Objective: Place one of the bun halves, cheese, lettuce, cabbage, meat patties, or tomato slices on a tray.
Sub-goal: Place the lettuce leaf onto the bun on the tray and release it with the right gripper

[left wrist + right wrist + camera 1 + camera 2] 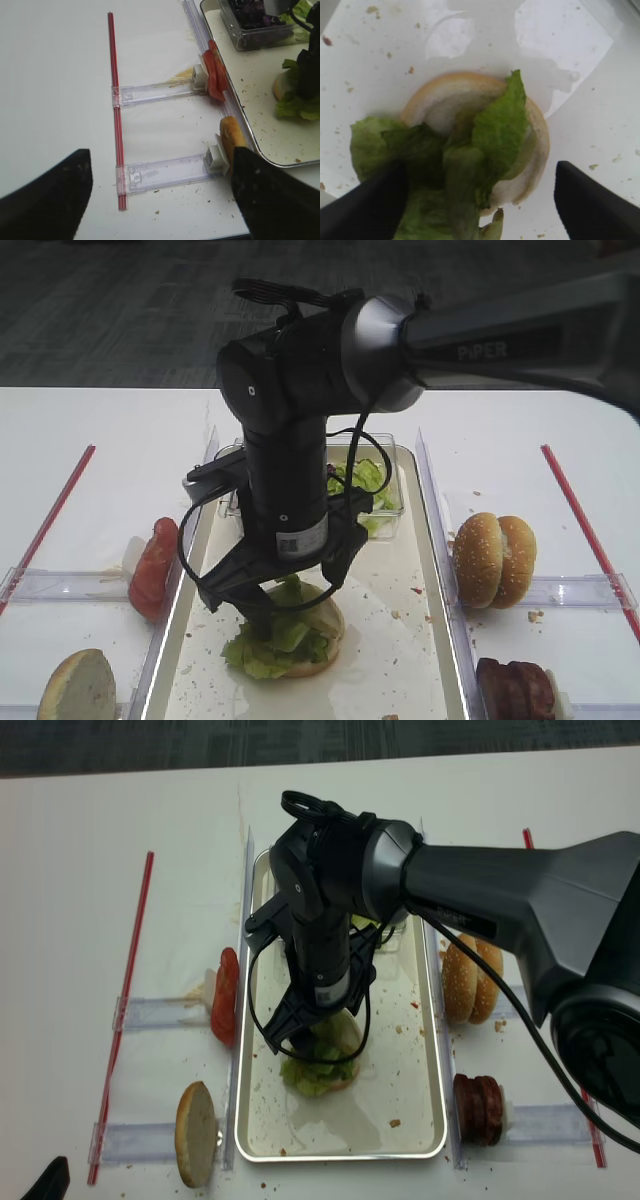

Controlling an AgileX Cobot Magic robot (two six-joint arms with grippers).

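**A:** Tray (432,640) first, since it's the biggest thing here: long metal one down the middle. One bun half (470,100) sits on its floor, cut face up, with lettuce (495,130) piled on top. So the lettuce is already on the tray, resting on the bun.

**B:** And the right gripper (480,200)?

**A:** Right above the pile, jaws spread wide on either side of the leaves, not pinching anything as far as I can tell. One finger (370,205) may be brushing the leaf edge.

**B:** So how to finish cleanly?

**A:** I'd say lift straight up, slowly, so no leaf sticks to a finger and drags off the bun.

**B:** Left gripper (160,200)?

**A:** Off to the side over bare table, jaws apart, holding nothing.
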